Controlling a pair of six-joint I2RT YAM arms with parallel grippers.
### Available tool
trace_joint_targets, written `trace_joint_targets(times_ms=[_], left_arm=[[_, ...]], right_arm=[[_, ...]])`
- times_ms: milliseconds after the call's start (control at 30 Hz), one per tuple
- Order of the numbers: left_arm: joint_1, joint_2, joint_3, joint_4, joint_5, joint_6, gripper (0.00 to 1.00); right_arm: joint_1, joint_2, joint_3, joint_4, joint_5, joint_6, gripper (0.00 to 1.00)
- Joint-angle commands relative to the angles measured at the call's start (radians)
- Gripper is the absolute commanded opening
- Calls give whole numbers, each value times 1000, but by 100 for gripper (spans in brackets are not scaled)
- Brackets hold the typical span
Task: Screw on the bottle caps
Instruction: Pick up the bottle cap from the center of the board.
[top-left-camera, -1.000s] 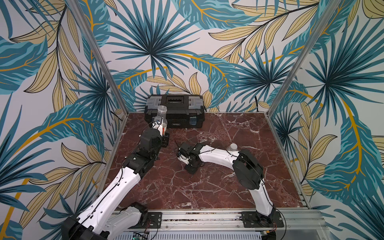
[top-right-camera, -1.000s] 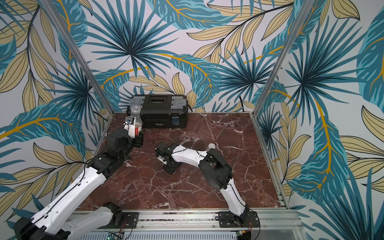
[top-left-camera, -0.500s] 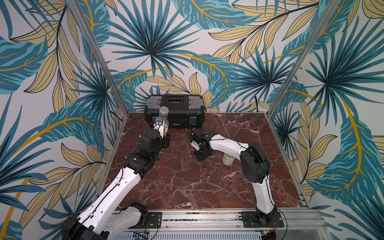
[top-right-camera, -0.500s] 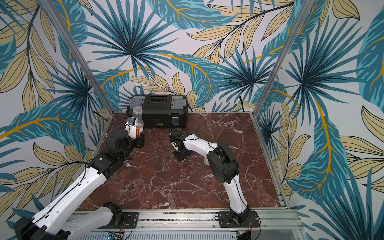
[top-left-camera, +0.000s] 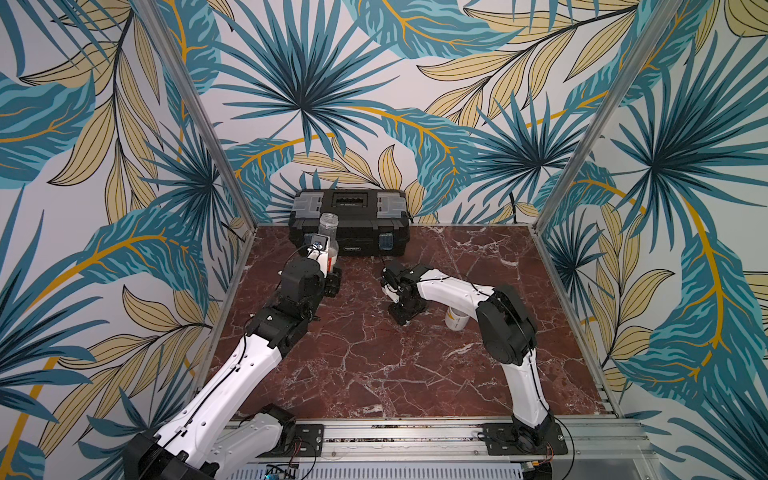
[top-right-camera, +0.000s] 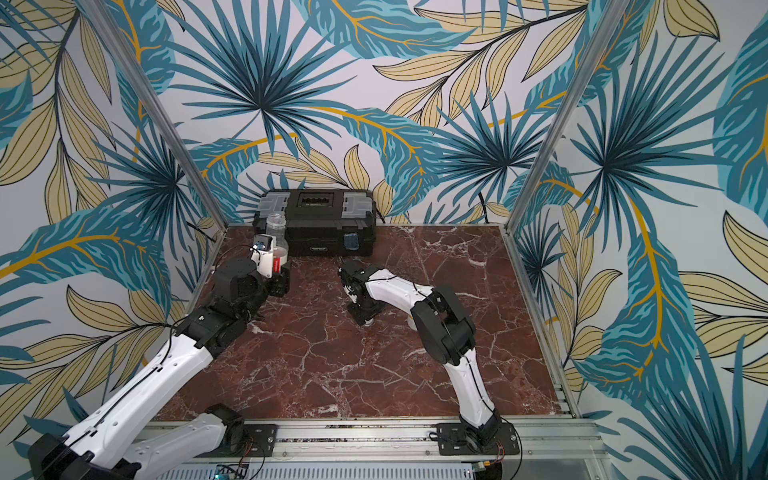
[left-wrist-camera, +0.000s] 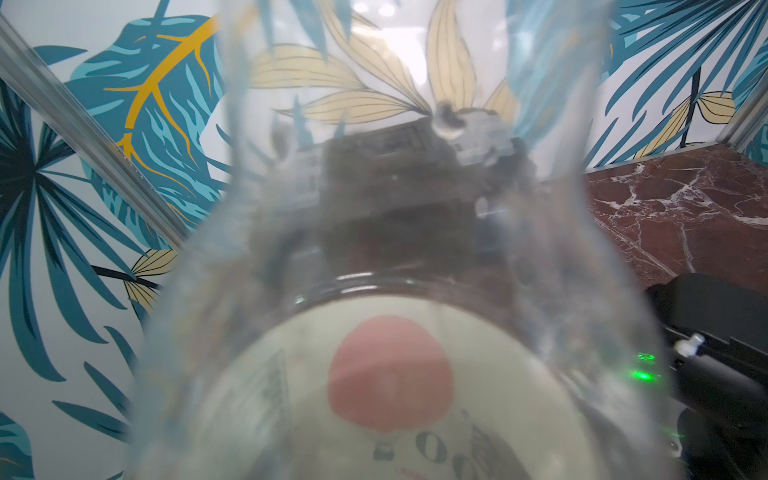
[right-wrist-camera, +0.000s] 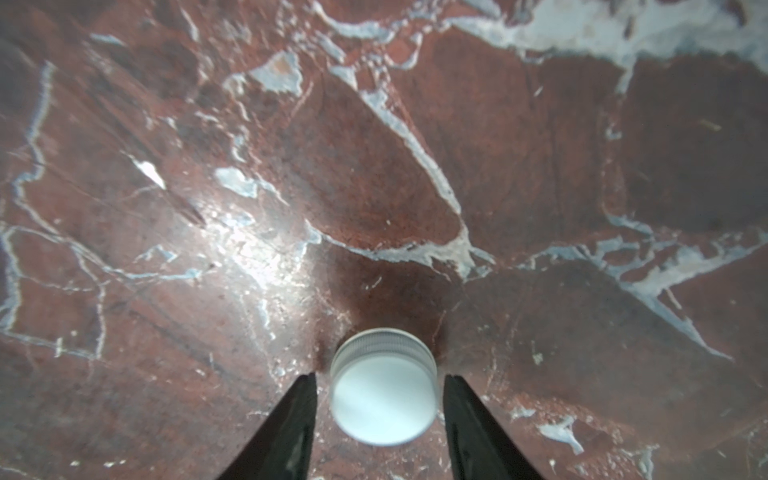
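Observation:
My left gripper (top-left-camera: 331, 272) is shut on a clear bottle (top-left-camera: 328, 232) with a white label and red marks. It holds the bottle upright in front of the toolbox, with the neck open. In the left wrist view this bottle (left-wrist-camera: 390, 374) fills the frame. My right gripper (top-left-camera: 405, 313) points straight down at the table's middle. In the right wrist view it (right-wrist-camera: 380, 377) is open, with a white bottle cap (right-wrist-camera: 384, 399) flat on the marble between the fingers and a gap on each side. A second bottle (top-left-camera: 455, 321) with a white-yellow label stands behind the right forearm, mostly hidden.
A black toolbox (top-left-camera: 353, 232) sits against the back wall, just behind the held bottle. Patterned walls and aluminium posts (top-left-camera: 582, 137) close in the red marble table (top-left-camera: 374, 374) on three sides. The arm bases are mounted on the rail (top-left-camera: 395, 432) at the front edge.
My right arm has moved a little to the right, and its gripper now stands open over the cap. The left arm and its bottle have not moved.

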Motion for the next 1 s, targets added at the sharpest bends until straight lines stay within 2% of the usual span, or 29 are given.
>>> trace_joint_targets(times_ms=[0, 100, 233, 367, 433, 533, 967], left_arm=[[6, -16, -23, 31, 8, 3, 68], [6, -17, -23, 30, 8, 4, 68], [6, -17, -26, 33, 8, 2, 68], [5, -16, -26, 33, 12, 2, 68], [6, -16, -26, 34, 12, 2, 68], [6, -16, -26, 34, 13, 2, 68], [5, -14, -26, 34, 14, 2, 68]], right_arm=[[-1, 16, 7, -27, 13, 17, 56], [-2, 15, 4, -32, 17, 17, 54], [-3, 7, -8, -23, 15, 19, 46], [-5, 8, -7, -19, 6, 23, 44], [-5, 14, -2, -27, 6, 19, 45], [-4, 15, -2, -33, 12, 18, 53], [-7, 28, 4, -42, 10, 19, 53]])
